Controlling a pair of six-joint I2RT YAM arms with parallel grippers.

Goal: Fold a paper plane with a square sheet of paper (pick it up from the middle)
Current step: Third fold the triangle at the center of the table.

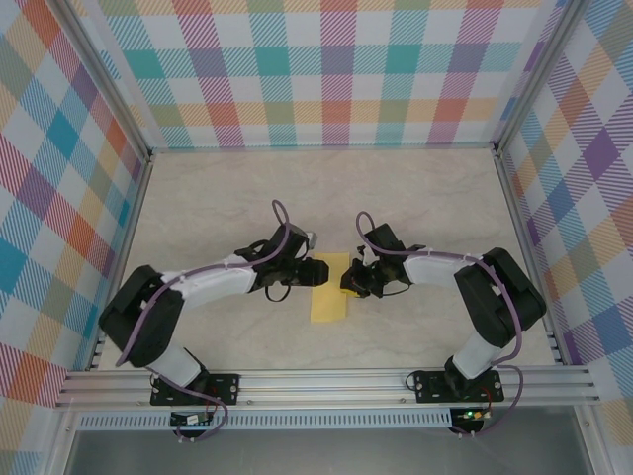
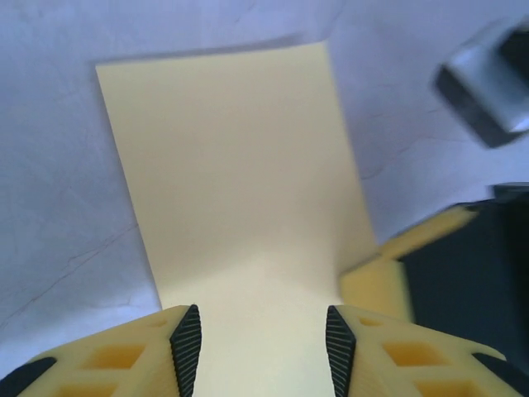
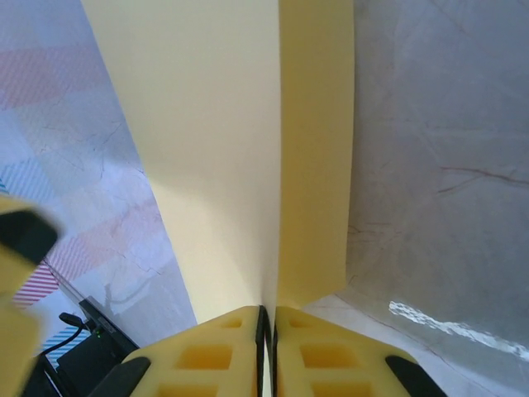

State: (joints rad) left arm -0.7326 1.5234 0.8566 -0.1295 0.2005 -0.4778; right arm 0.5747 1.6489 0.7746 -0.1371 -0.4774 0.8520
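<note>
1. The square sheet of paper (image 1: 329, 297) lies on the table (image 1: 415, 188) between my 2 grippers. From above it reads as a narrow rectangle, so I judge it folded in half: the plane's first crease.
2. My right gripper (image 3: 266, 318) is clenched on the sheet's right edge. In the right wrist view a fold line runs straight away from the fingertips.
3. My left gripper (image 2: 263, 331) is released, its pads (image 2: 186, 347) apart with yellow paper showing between them. I cannot tell whether they touch it.
4. The step in hand, I judge, is fixing this fold. The right clamp should hold firm — thin paper slides easily on a smooth table.
5. The left pads should come down flat and press along the fold, not across it.
6. The 2 arms must not pull apart — that would skew the layers or tear them.
</note>
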